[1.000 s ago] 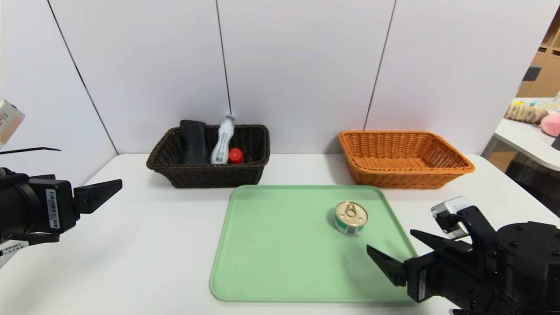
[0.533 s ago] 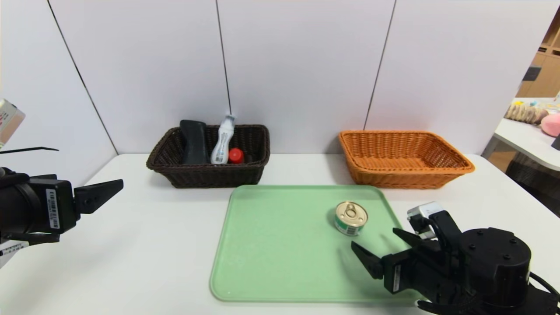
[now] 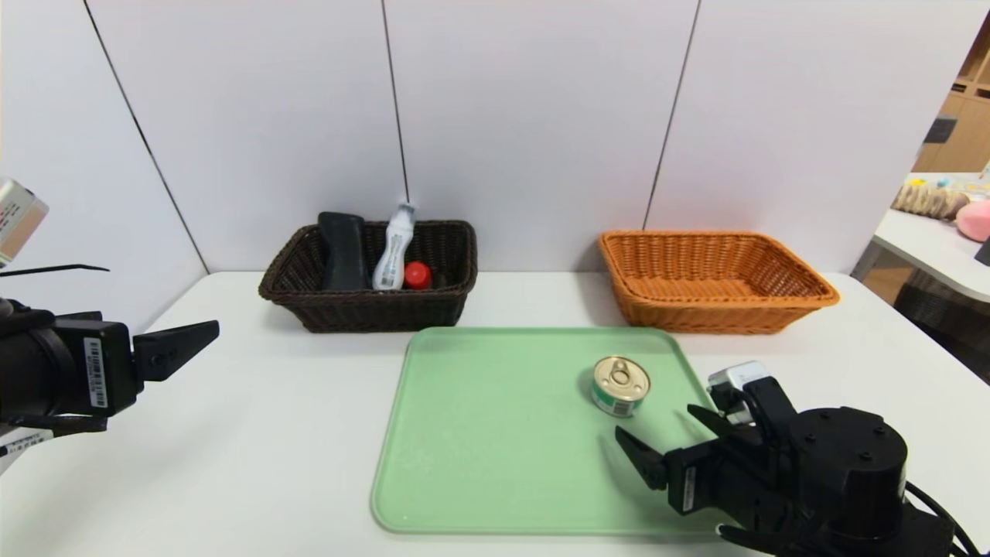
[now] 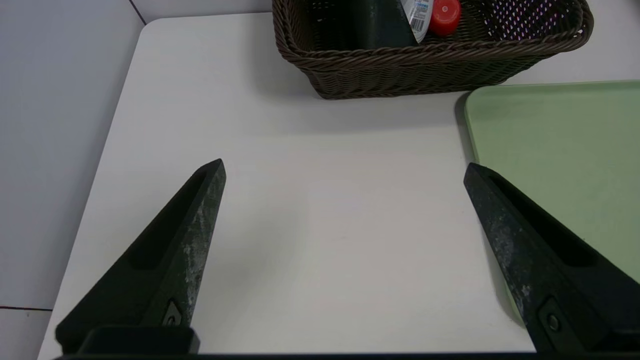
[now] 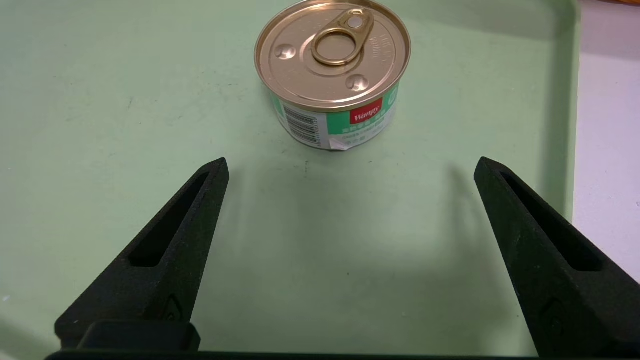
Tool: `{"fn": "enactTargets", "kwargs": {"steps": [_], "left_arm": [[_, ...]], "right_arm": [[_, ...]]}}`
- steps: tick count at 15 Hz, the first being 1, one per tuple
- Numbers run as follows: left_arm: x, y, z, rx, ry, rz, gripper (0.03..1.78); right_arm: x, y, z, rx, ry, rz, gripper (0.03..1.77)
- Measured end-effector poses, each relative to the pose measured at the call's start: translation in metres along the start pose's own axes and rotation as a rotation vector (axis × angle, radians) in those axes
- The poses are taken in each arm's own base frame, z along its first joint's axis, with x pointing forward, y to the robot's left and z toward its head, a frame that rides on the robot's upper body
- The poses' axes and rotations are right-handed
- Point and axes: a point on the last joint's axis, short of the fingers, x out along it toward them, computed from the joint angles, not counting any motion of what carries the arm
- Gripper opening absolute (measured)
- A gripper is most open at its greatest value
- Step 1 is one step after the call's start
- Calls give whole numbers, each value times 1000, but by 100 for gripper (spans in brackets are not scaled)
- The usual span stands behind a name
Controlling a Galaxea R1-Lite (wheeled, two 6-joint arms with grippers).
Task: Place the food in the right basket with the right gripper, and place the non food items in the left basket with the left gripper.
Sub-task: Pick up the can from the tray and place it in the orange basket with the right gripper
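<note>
The tin can (image 5: 332,72) stood upright on the green tray (image 3: 495,464), gold pull-ring lid up, just ahead of the right gripper (image 3: 671,441) and roughly centred on the gap between its jaws, though not yet between them; that lineup looked chosen so a straight advance would bring one finger to each side of the round wall. The jaws stood wide apart, with room to spare on both sides of the can, and held nothing. The right arm sat low over the near right corner of the tray, its gripper tipped slightly downward toward the can, fingers close above the tray surface. The orange-tan basket (image 3: 715,278), where the can belongs, lay beyond the tray, well past the fingertips, and appeared to have nothing in it. The dark brown basket (image 3: 371,305) already held the white bottle (image 3: 392,251), the black case (image 3: 343,251) and the red object (image 3: 417,275), so the left side's share seemed done. The left gripper (image 4: 345,170) accordingly hung parked over bare table (image 4: 325,225), jaws wide and holding nothing, with that basket well ahead of its tips.
</note>
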Motion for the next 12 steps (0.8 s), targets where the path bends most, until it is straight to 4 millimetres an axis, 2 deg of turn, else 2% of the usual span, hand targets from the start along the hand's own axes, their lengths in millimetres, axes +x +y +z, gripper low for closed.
{"fn": "enactTargets", "kwargs": {"steps": [5,12], "left_arm": [[0,0,-1,0,2,0,169],[-2,1,-1,-1,0,2,169]], "right_arm": [[8,-1,0,12,-39,-5,169],[20,0,-14,2,-13,-11,169]]}}
